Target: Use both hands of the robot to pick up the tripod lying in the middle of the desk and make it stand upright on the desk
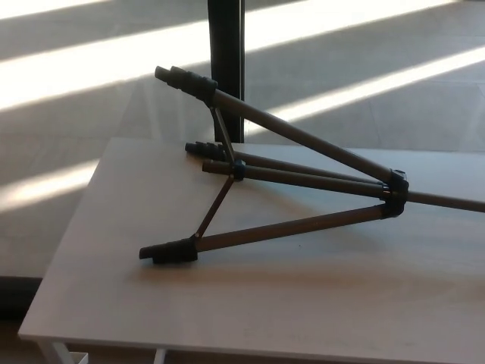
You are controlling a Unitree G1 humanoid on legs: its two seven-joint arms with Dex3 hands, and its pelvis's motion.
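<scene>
Before the pickup: neither of my hands shows.
Tripod (303,189) lies legs-splayed on the desk (318,303) (untouched); both hands must reach in.

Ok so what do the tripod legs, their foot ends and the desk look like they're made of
The tripod legs look like metal tubing with a dull brownish-grey finish: straight, thin, with a faint sheen. The foot ends look like black rubber or plastic, matte and ribbed; which one, I can't tell. The desk top looks like white painted board or plain white laminate, with no grain and a matte surface.
</scene>
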